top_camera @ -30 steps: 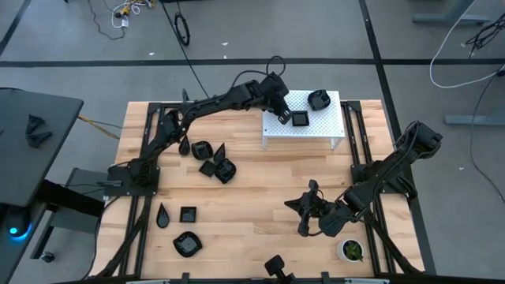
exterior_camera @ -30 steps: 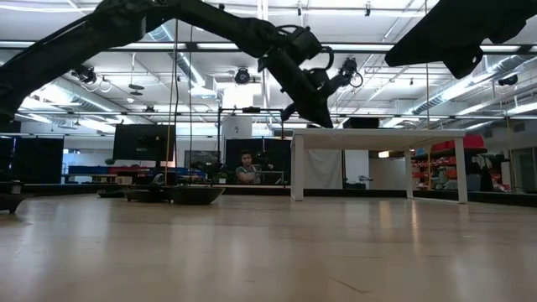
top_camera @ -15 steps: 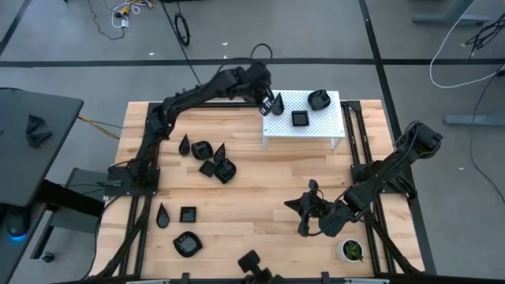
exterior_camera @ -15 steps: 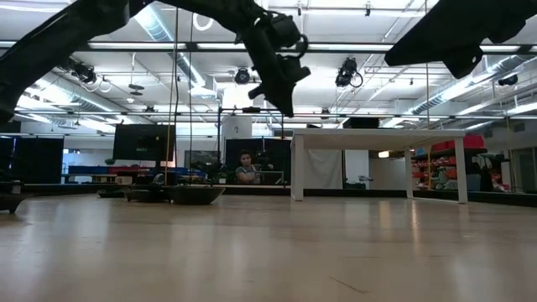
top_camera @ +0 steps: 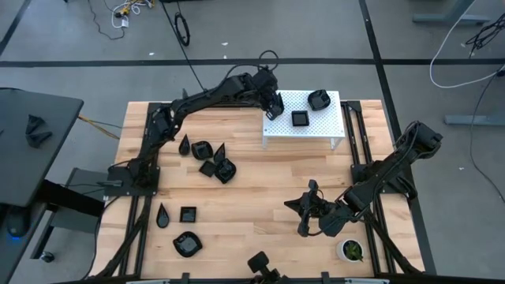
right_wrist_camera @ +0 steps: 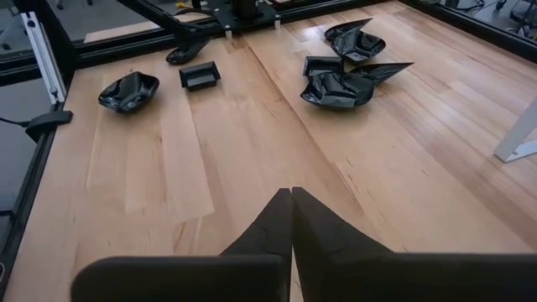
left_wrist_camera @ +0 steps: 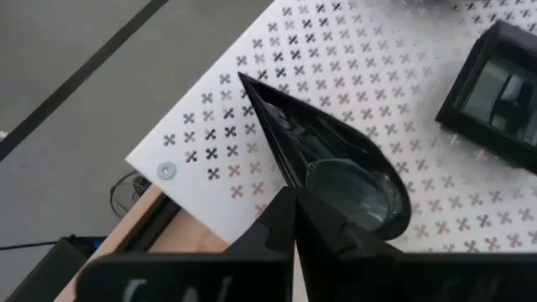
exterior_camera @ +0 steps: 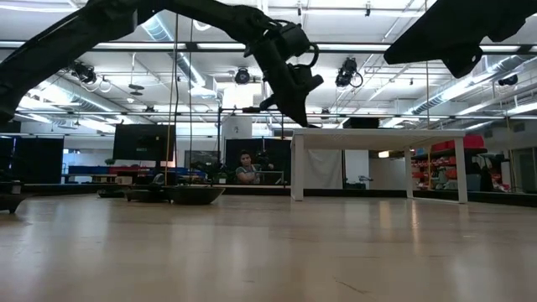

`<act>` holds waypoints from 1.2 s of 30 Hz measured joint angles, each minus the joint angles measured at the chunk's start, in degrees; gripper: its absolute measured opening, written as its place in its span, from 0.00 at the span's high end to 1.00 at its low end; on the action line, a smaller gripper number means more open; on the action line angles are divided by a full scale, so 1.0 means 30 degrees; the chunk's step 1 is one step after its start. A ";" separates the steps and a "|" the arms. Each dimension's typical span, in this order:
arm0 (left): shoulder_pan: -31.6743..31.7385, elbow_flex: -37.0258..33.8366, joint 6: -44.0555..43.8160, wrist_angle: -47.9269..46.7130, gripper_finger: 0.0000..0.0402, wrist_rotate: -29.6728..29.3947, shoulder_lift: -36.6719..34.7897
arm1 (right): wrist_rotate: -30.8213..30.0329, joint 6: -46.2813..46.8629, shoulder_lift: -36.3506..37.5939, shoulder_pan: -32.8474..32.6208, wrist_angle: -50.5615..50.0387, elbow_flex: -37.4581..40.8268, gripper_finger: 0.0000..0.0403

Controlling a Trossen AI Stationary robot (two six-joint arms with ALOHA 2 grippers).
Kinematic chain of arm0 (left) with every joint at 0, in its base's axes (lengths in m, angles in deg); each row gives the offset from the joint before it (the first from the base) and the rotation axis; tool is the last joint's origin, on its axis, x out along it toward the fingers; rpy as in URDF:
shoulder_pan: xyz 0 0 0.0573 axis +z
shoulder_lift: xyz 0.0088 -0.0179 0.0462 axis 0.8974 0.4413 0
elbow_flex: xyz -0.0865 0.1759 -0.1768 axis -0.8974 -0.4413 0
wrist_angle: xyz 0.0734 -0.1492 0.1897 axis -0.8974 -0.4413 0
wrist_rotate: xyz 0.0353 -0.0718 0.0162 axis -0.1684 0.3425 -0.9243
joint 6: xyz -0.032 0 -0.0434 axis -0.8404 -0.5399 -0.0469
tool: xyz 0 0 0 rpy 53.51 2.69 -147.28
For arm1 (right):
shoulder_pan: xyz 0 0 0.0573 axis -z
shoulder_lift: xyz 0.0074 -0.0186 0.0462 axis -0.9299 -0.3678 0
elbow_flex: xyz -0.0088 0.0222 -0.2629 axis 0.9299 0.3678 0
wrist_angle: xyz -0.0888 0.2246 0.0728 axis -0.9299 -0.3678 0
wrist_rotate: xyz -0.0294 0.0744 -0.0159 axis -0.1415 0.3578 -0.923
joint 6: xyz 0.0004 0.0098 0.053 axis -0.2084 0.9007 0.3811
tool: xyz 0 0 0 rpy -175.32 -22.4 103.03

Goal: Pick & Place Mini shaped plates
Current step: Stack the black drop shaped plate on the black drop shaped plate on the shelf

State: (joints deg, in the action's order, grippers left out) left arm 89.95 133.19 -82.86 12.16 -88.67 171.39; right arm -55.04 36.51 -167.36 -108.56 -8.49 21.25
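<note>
My left gripper (top_camera: 273,108) (left_wrist_camera: 294,197) reaches over the left end of the white perforated stand (top_camera: 322,126) and is shut and empty, by a glossy black teardrop plate (left_wrist_camera: 336,159) that lies on the stand. In the low view the gripper hangs just above the stand top (exterior_camera: 377,132). A square plate (top_camera: 300,118) and a rounded one (top_camera: 318,100) sit on the stand. Other mini plates lie on the wood: a cluster (top_camera: 211,160), a teardrop (top_camera: 163,214), a square (top_camera: 188,214) and an oval (top_camera: 187,244). My right gripper (top_camera: 304,213) (right_wrist_camera: 291,195) waits shut over the table's right half. My left gripper is over the teardrop plate at the rim of its wide rounded end (left_wrist_camera: 312,183), with nothing between the two fingers (left_wrist_camera: 277,226). The pointed tip (left_wrist_camera: 243,80) points away from the fingers, over the stand's corner.
A small white pot with a green plant (top_camera: 351,250) stands at the near right corner. Black frame rails (top_camera: 134,229) run along both table sides. Bare wood (top_camera: 260,181) lies between the stand and the right gripper. A person shows far behind the table (exterior_camera: 246,166).
My left gripper, still shut and empty, rose and swung toward the table's left and far edge, then came back down toward the stand's left end. The right arm kept still.
</note>
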 joint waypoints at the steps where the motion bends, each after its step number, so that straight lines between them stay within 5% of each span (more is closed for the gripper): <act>1: 0.0000 0.0000 -0.0001 0.0024 0.97 0.0001 0.0000 | 0.0000 -0.0007 0.0000 0.0007 -0.0014 0.0000 0.98; 36: -0.0459 -0.0022 -0.0012 -0.0073 0.99 0.0361 0.0066 | 0.0000 -0.0424 0.0000 0.0007 0.0059 0.0007 0.98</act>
State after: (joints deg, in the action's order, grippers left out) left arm 88.57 133.12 -82.89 11.94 -87.58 171.59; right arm -55.04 35.24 -167.36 -108.54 -8.31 21.27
